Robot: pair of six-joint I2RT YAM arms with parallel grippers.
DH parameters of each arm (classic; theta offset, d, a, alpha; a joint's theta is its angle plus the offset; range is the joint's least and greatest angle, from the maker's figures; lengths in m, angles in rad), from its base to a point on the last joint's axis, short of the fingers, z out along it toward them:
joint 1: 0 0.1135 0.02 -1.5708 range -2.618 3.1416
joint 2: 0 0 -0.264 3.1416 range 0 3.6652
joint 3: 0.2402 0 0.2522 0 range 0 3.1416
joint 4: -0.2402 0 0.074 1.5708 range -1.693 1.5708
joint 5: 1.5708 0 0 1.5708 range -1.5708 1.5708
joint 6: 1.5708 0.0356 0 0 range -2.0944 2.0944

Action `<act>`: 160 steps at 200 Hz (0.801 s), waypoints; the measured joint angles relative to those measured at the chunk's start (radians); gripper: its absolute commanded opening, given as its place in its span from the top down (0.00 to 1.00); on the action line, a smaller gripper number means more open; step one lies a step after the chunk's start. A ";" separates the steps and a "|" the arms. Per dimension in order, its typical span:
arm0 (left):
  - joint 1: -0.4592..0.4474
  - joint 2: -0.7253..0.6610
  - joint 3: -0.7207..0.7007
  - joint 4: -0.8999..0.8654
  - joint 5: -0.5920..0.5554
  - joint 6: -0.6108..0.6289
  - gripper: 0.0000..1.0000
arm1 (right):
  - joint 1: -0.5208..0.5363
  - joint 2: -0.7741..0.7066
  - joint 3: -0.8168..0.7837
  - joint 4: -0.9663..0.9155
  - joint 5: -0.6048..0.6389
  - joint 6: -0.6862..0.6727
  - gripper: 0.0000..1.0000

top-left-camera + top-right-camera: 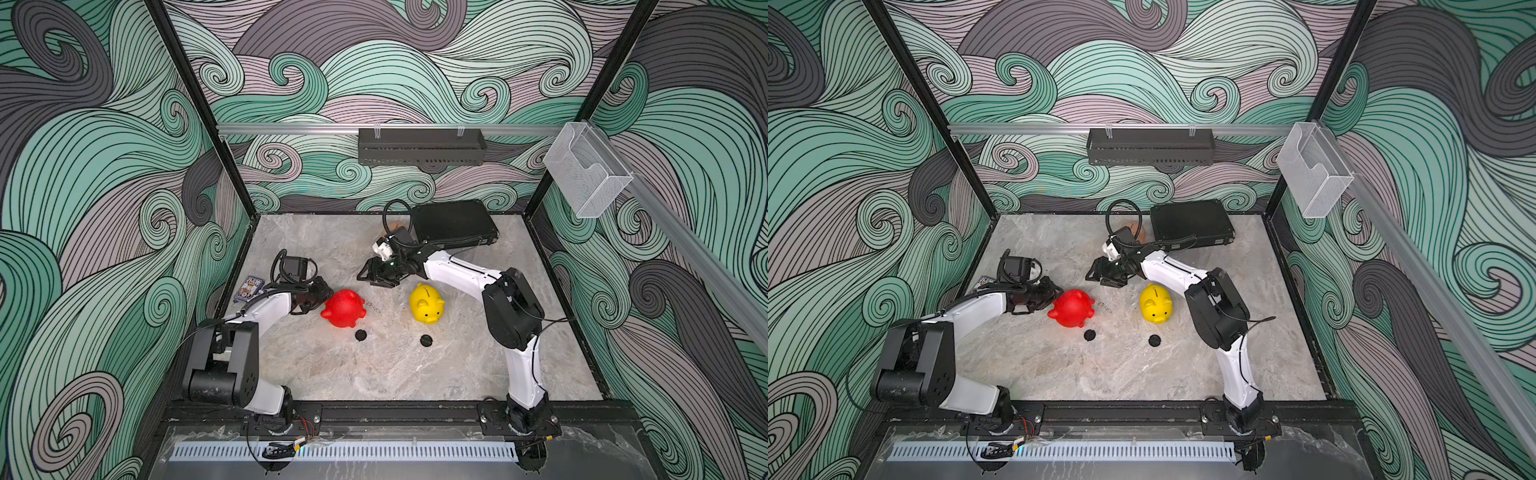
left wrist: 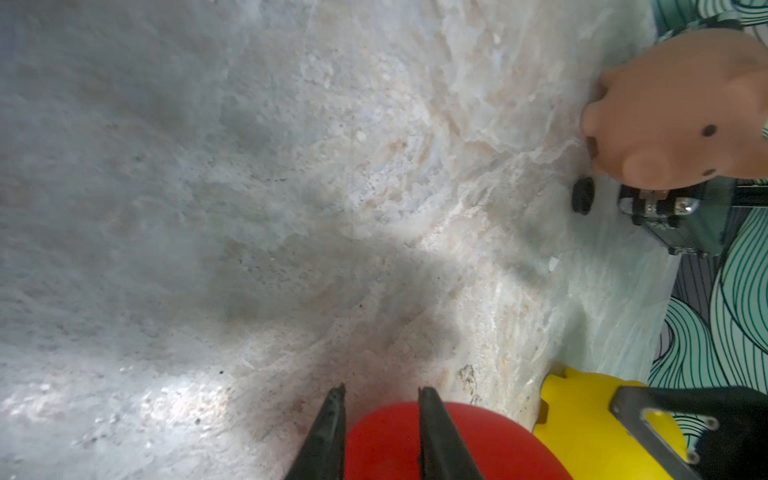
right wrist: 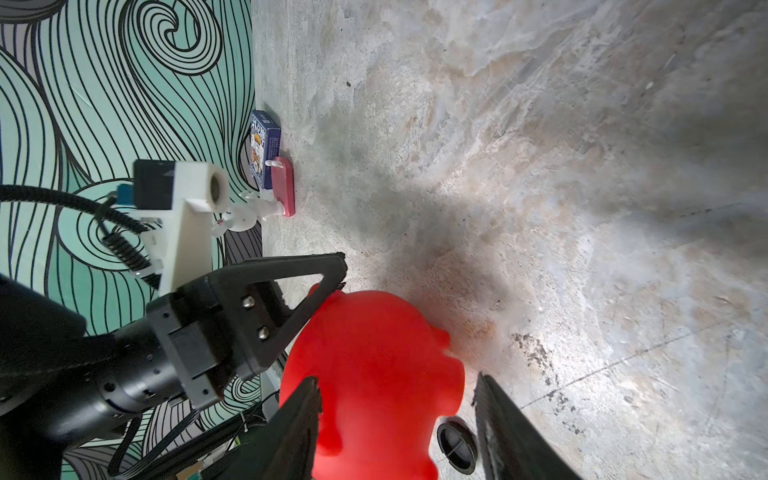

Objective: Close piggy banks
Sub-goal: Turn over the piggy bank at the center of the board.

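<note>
Top views: my left gripper (image 1: 318, 296) grips the red piggy bank (image 1: 344, 308), bracing it on the tabletop (image 1: 374, 374); the yellow piggy bank (image 1: 1155, 304) stands apart, two black plugs (image 1: 360, 335) lying near.

Left wrist: narrow jaws pinch red plastic (peach-pink piggy bank (image 2: 681, 112) at the far edge).

Right wrist: my right gripper (image 3: 395, 405) hovers half-open, empty; the red piggy bank and a black plug beyond.
</note>
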 measured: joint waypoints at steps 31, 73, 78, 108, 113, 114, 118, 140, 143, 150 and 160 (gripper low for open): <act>0.007 0.057 0.014 -0.006 -0.006 -0.008 0.72 | 0.000 -0.008 -0.014 0.001 0.001 -0.007 0.39; 0.019 0.068 0.040 -0.011 -0.010 -0.015 0.67 | 0.002 -0.050 -0.041 0.000 0.012 -0.059 0.35; 0.021 0.070 0.047 -0.013 -0.010 -0.016 0.66 | 0.002 -0.058 -0.045 0.004 0.013 -0.068 0.34; 0.029 0.081 0.092 -0.024 -0.014 -0.019 0.58 | 0.013 -0.142 -0.121 0.066 0.028 -0.139 0.29; 0.031 0.081 0.097 -0.026 -0.015 -0.019 0.57 | 0.015 -0.158 -0.137 0.078 0.028 -0.151 0.28; 0.031 0.081 0.099 -0.026 -0.015 -0.019 0.57 | 0.016 -0.162 -0.141 0.082 0.029 -0.154 0.28; 0.032 0.081 0.105 -0.029 -0.016 -0.019 0.57 | 0.018 -0.173 -0.151 0.091 0.029 -0.164 0.28; 0.037 0.081 0.132 -0.042 -0.018 -0.019 0.54 | 0.034 -0.226 -0.200 0.135 0.034 -0.228 0.25; 0.037 0.081 0.135 -0.044 -0.019 -0.020 0.54 | 0.035 -0.231 -0.205 0.141 0.035 -0.236 0.25; 0.039 0.081 0.141 -0.050 -0.019 -0.019 0.53 | 0.041 -0.244 -0.219 0.153 0.040 -0.254 0.25; 0.043 0.081 0.146 -0.053 -0.019 -0.020 0.52 | 0.049 -0.262 -0.240 0.173 0.045 -0.273 0.25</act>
